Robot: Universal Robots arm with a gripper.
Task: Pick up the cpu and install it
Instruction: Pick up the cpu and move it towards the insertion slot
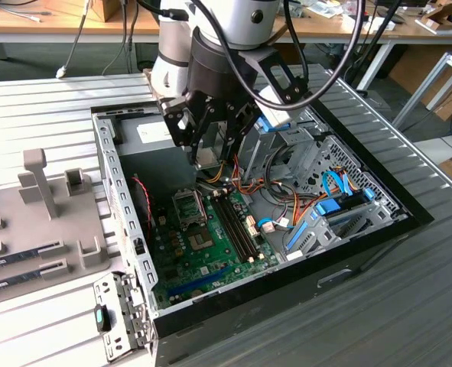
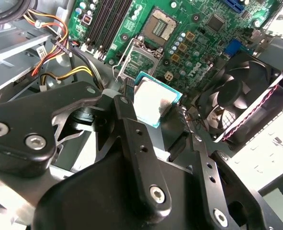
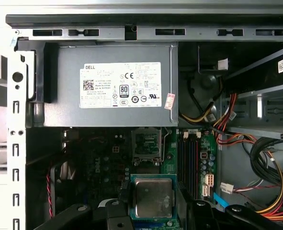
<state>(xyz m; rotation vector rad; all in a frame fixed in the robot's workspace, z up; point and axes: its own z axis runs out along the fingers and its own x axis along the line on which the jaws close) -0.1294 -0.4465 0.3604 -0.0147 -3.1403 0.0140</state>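
My claw (image 2: 155, 115) is closed on the chip (image 2: 155, 101). One black finger (image 2: 131, 129) presses on each side of it. The chip is a small, flat square. Its top is shiny grey metal with soft round corners, and a thin blue-green edge runs all around it. In the second wrist view I see a pale smudge on the metal top. The chip hangs in the air and touches nothing but my claw.

Below it lies the green board (image 1: 210, 252). The square socket (image 3: 146, 143) is on that board, near the chip, and the chip is not in it. Just beside the socket are long black slots (image 1: 237, 222). A round black fan (image 2: 237, 93) sits at the edge of the board. Red, yellow and orange wires (image 3: 213, 115) curl nearby.

Past the socket is a big grey power box (image 3: 112, 86) with a white sticker. All of this sits inside an open computer case (image 1: 107, 176). The case lies flat on a grey ribbed table (image 1: 42, 115).
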